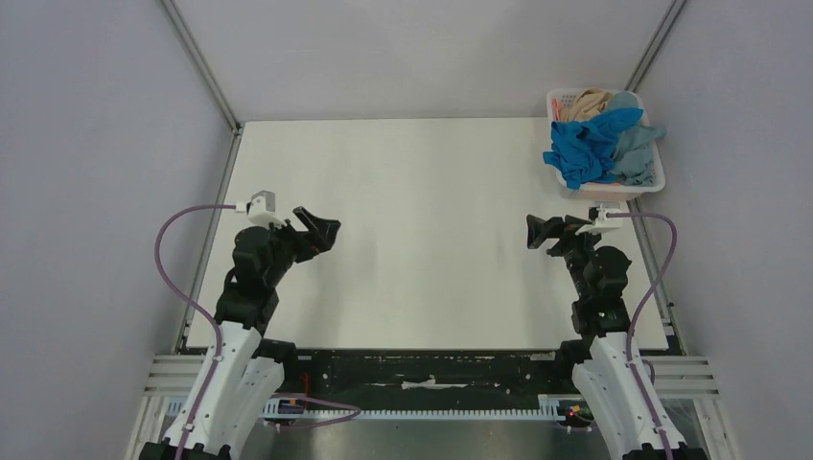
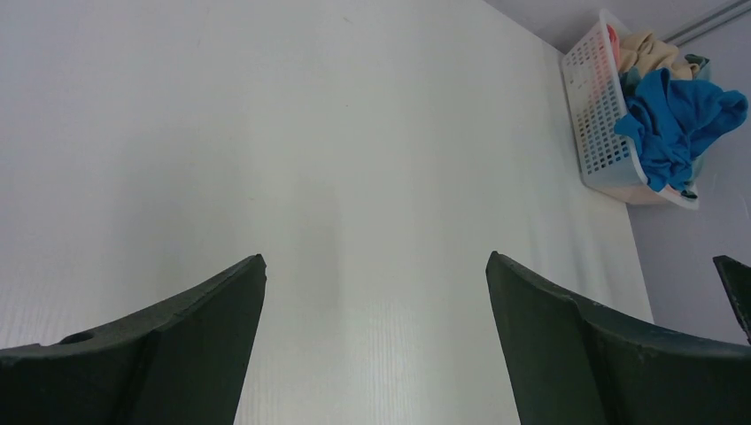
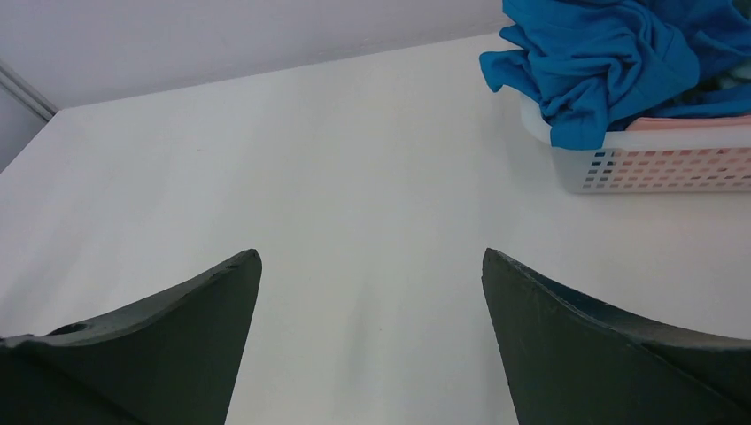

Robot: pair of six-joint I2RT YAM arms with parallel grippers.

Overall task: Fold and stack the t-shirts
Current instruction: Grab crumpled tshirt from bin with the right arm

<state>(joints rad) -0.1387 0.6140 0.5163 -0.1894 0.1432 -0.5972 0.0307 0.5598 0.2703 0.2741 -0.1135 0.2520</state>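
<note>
- Hovering over the left half of the white counter (image 1: 422, 259), the left pincer (image 1: 324, 230) has its fingers spread wide. Its wrist view shows only bare counter in the gap.
- Over on the right, the right pincer (image 1: 533, 232) faces inward too, fingers just as far apart. Both wrist views cut the fingers off at the bottom edge.
- All the shirts sit crumpled in the white slotted basket (image 1: 614, 192) at the far right corner of the counter. It is near the right pincer and well apart from the left.
- On top is the vivid blue t-shirt (image 1: 587, 146), spilling over the basket's left rim and hiding much of what lies beneath.
- The grey-blue t-shirt (image 1: 640, 153) peeks out on the right side, mostly buried.
- The tan t-shirt (image 1: 587, 103) is bunched at the far end, only a small patch showing.
- A pale pink strip (image 3: 682, 124) runs under the blue cloth in the right wrist view; cloth or basket, cannot tell.
- A dark wedge (image 2: 733, 288) is clipped by the left wrist view's right edge, too little showing to identify.
</note>
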